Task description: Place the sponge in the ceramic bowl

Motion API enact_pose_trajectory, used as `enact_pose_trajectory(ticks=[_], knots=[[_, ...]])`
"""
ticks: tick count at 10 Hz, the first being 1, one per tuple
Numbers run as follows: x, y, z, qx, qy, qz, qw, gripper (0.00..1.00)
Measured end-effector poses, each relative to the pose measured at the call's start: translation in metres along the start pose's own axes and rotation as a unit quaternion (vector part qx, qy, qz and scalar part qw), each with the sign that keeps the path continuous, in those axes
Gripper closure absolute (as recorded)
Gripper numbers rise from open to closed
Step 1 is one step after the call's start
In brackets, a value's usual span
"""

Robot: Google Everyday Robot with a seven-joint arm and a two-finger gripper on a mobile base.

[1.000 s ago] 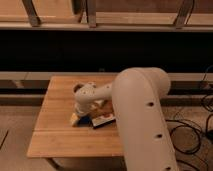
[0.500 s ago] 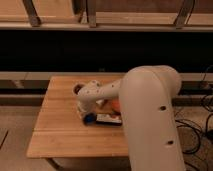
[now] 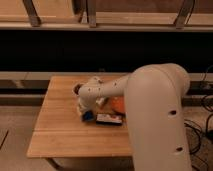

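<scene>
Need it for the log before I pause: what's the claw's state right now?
The claw: cannot be told; it is low over the table, at the sponge, beside the ceramic bowl.

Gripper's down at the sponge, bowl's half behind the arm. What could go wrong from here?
1. The flat box lies close by; the gripper, low off the box's left end, could drag it.
2. The arm hides most of the ceramic bowl, so a release might clip the rim or miss unseen.
3. The bowl sits near the wrist; a swing could knock it.
</scene>
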Motion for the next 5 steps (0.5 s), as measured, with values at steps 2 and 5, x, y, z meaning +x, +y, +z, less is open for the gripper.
enact_pose_trajectory(ticks=[2,5], knots=[[-0.013,-0.015,-0.038,0.042,-0.025,-0.012,0.9987,1.00],[-0.007,-0.058,-0.117,0.118,-0.060,0.012,0.9912,1.00]])
